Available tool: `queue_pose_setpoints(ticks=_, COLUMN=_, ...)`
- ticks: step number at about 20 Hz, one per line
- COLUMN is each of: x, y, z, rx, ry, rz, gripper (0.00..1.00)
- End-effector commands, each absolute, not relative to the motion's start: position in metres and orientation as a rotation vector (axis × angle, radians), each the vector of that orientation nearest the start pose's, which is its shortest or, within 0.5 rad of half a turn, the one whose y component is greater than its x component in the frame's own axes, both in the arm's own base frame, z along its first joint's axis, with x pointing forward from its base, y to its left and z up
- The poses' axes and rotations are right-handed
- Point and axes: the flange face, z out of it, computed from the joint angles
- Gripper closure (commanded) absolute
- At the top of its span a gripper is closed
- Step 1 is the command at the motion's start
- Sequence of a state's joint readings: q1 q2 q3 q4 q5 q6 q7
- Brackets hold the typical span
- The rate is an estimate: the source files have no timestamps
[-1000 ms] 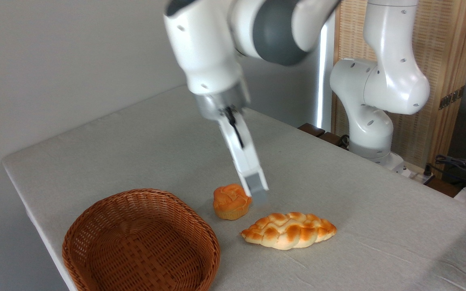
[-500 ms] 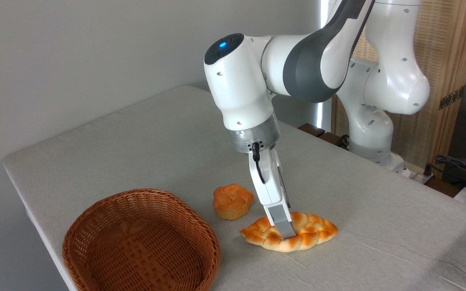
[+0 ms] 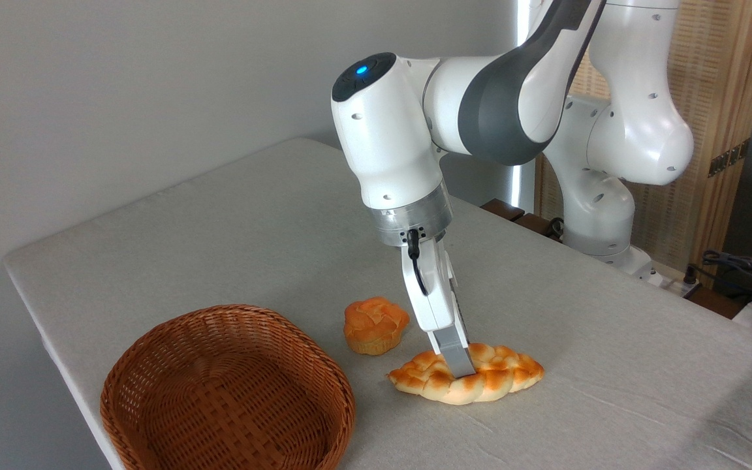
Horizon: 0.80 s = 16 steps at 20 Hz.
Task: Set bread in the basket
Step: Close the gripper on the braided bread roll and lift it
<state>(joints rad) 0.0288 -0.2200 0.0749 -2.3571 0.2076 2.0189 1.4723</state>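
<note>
The bread [image 3: 503, 375], a long braided loaf with golden-brown bumps, lies on the table at centre right. My gripper [image 3: 459, 367] comes down on its middle, seen side-on; the near finger [image 3: 452, 356] presses into the loaf's top and the far finger is hidden behind it. The gripper is still closing on the bread, which still rests on the cloth. The basket [image 3: 154, 339], reddish-brown wicker with low sides and nothing in it, stands at the front left, a short gap from the loaf's left end.
A small round orange bun [image 3: 375, 324] sits between the basket and the gripper, just left of the near finger. The table's left edge [image 3: 56, 346] runs close by the basket. The arm's base [image 3: 601, 215] and cables [image 3: 741, 267] are at the right.
A second ago the gripper hung beside the bun above the table. It swung right and down onto the loaf, and its near finger has since pressed in toward the loaf's middle.
</note>
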Motion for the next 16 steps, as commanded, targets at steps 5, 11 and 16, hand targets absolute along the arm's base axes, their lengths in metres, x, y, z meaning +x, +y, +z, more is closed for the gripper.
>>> queue_pose_setpoints(ticks=5, x=0.450, y=0.062, z=0.414, rx=-2.279, ry=2.069, rz=0.264, gripper=1.00)
queue_pose_setpoints(ticks=11, x=0.462, y=0.060, z=0.444, rx=-2.242, ry=2.050, rz=0.209, gripper=1.00)
queue_pose_setpoints(ticks=16, x=0.467, y=0.063, z=0.465, rx=-2.252, ry=2.029, rz=0.219, gripper=1.00)
